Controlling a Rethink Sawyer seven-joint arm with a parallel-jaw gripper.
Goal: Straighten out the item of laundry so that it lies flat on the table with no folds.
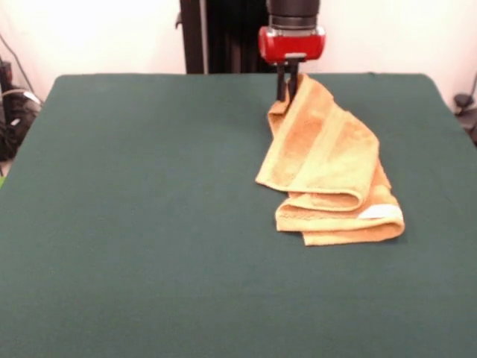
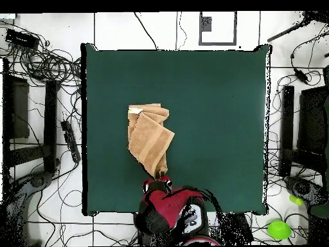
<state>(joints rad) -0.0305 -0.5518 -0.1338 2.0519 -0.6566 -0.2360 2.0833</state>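
Light was even and soft across my desk [image 1: 134,224], bright on the pale wall behind. The towel [image 1: 332,168] cast only a faint shadow at its near edge. No glare showed. Both views looked slightly soft throughout.

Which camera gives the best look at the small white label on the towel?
The front view. There the white label lies plainly on the folded near end of the towel, away from the gripper pinching the far corner. The overhead view shows only a tiny pale spot at the towel's far edge.
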